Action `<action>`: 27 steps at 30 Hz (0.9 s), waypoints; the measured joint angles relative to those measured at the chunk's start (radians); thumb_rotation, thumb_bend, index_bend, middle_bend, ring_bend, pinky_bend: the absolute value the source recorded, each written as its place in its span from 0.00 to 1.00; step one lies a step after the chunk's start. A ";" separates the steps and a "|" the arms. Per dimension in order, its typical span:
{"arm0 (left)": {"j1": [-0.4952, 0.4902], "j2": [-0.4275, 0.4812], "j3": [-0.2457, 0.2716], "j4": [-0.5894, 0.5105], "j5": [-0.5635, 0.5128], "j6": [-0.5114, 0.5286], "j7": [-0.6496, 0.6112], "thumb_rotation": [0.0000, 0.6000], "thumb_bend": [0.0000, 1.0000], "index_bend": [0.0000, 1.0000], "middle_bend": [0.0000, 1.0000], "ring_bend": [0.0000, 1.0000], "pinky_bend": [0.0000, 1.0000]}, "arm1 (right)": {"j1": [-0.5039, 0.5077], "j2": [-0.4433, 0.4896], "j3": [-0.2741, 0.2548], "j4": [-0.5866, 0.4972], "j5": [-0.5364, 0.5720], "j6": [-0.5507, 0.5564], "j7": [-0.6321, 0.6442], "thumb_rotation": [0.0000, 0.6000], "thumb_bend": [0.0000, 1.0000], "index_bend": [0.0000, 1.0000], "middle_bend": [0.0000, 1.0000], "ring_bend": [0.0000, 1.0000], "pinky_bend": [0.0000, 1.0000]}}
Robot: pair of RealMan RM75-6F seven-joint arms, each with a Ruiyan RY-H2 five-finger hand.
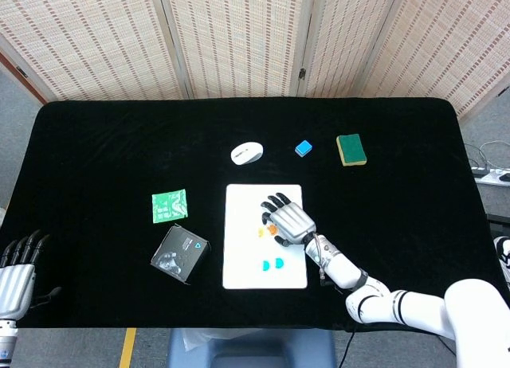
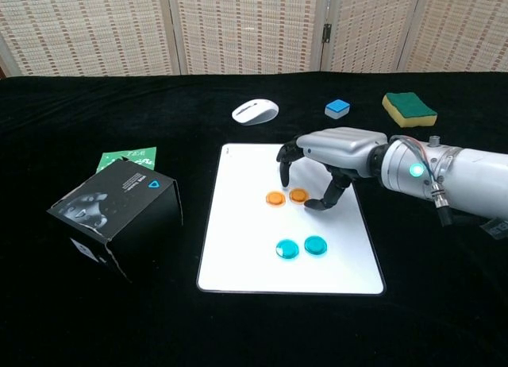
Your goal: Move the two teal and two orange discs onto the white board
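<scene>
Two orange discs (image 2: 286, 197) lie side by side mid-board on the white board (image 2: 238, 248), and two teal discs (image 2: 302, 246) sit together nearer me on the same board. My right hand (image 2: 329, 156) arches over the right orange disc, fingers (image 2: 283, 170) apart and curved down, holding nothing. My left hand (image 1: 16, 264) waits over the table's near-left corner, fingers extended. A black box (image 2: 111, 212), green packet (image 2: 127, 157), mouse (image 2: 255, 111), blue block (image 2: 337, 108) and sponge (image 2: 409, 108) lie around.

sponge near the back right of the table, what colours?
The sponge is green on top with a yellow layer beneath; clearest in the chest view.
</scene>
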 measured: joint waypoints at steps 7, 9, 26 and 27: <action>-0.006 0.001 -0.004 -0.003 0.006 0.000 -0.002 1.00 0.19 0.06 0.02 0.03 0.00 | -0.032 0.053 0.024 -0.051 -0.007 0.074 0.035 1.00 0.39 0.33 0.16 0.00 0.00; -0.007 0.001 -0.006 -0.003 0.007 0.001 -0.003 1.00 0.19 0.06 0.02 0.03 0.00 | -0.048 0.082 0.029 -0.074 -0.009 0.105 0.041 1.00 0.39 0.33 0.16 0.00 0.00; -0.029 0.005 -0.024 -0.043 0.032 0.019 0.005 1.00 0.19 0.06 0.01 0.03 0.00 | -0.442 0.450 -0.058 -0.346 -0.080 0.580 0.079 1.00 0.39 0.00 0.00 0.00 0.00; -0.028 0.004 -0.026 -0.047 0.035 0.028 0.009 1.00 0.19 0.06 0.01 0.03 0.00 | -0.470 0.463 -0.070 -0.353 -0.089 0.608 0.090 1.00 0.39 0.00 0.00 0.00 0.00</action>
